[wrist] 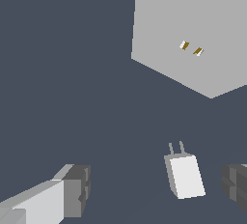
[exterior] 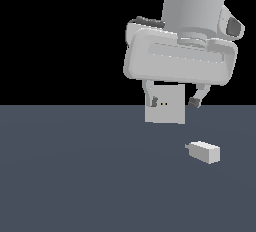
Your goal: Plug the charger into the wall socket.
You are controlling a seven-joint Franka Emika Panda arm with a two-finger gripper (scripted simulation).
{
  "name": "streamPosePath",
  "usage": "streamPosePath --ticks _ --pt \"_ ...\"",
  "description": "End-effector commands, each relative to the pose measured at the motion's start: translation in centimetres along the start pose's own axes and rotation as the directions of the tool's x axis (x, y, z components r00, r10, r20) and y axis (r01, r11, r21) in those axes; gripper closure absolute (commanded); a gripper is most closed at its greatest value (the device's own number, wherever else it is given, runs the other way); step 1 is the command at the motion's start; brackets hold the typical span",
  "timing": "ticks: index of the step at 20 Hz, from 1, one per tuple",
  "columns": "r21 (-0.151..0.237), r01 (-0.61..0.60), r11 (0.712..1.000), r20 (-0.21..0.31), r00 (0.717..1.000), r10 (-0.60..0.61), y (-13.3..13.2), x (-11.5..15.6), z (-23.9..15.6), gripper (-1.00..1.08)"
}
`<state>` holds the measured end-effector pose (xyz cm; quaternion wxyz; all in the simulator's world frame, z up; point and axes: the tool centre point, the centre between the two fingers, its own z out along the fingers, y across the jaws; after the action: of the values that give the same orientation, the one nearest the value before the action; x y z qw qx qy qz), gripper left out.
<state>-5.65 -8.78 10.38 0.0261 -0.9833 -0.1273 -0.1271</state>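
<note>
The charger (exterior: pixel 204 151) is a small white-grey block lying on the dark floor, its short stub pointing toward the exterior view's left. In the wrist view the charger (wrist: pixel 185 175) shows two thin prongs aimed at the wall socket (wrist: pixel 193 30). The wall socket (exterior: pixel 167 108) is an upright light-grey square plate with two tiny holes, standing behind the gripper's fingers. My gripper (exterior: pixel 173 100) hangs open above the floor, up and to the left of the charger, holding nothing. In the wrist view the fingertips (wrist: pixel 77 189) flank the charger without touching it.
A flat dark grey-blue floor (exterior: pixel 75 176) spreads under everything, with black background above its far edge. The arm's wide grey hand body (exterior: pixel 180 61) fills the upper right of the exterior view.
</note>
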Motion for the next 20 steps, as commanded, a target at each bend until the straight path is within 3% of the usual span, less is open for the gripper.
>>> streamPosePath --ticks 1,20 --pt "0.002 0.018 1.000 -0.018 1.000 -0.018 0.7 -0.5 0.4 -0.92" --pt "0.015 0.124 0.992 -0.128 0.984 -0.122 4.7 -2.7 3.1 -0.92"
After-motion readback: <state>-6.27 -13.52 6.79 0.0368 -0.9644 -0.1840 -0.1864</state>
